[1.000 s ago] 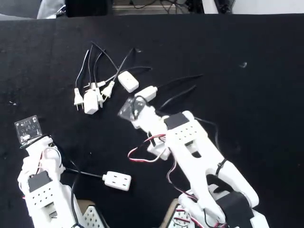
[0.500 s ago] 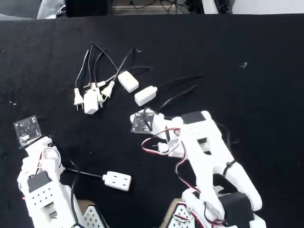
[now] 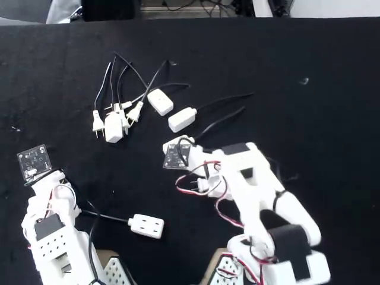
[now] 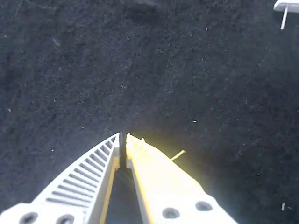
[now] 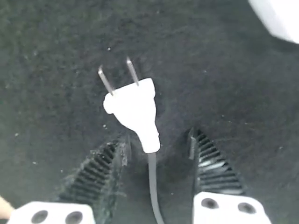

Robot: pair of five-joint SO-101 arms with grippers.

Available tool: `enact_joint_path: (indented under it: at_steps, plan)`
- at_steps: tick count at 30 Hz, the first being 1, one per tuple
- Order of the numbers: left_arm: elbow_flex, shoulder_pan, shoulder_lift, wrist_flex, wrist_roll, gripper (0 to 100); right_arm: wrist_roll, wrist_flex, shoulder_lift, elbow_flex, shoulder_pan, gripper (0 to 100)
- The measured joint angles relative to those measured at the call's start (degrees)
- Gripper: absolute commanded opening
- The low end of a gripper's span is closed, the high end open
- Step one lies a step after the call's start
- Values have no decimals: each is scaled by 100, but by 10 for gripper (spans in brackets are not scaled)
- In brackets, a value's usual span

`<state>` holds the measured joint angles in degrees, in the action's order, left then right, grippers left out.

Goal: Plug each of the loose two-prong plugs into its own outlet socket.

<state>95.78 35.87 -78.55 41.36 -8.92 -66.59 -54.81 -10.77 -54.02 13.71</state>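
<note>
Plugs point(image 3: 113, 126) lie on black cloth point(image 3: 320, 119).

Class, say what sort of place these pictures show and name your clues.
Probably a robotics test bench: two white arms at a black-covered table, with loose plugs and an outlet socket laid out.

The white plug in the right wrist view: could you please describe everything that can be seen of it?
The white plug is a two-prong one of plastic, its flat body tapering to a collar where a grey cord leaves. Its two metal prongs point away from the right gripper. It lies flat on the black cloth, unplugged, between the open fingers, which seem not to touch it.
</note>
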Motion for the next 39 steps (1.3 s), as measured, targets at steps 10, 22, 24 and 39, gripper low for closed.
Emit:
enact_joint_path:
  at_steps: [10,22,24,39]
  plan:
    - [0,0,0,0,0,33,0,-97,325,360,-26,11]
    - [0,0,0,0,0,33,1134,-97,-598,9,273,52]
    - [0,0,0,0,0,33,1284,88,-598,-167,352,100]
    - [0,0,0,0,0,33,1459,132,-334,-70,431,10]
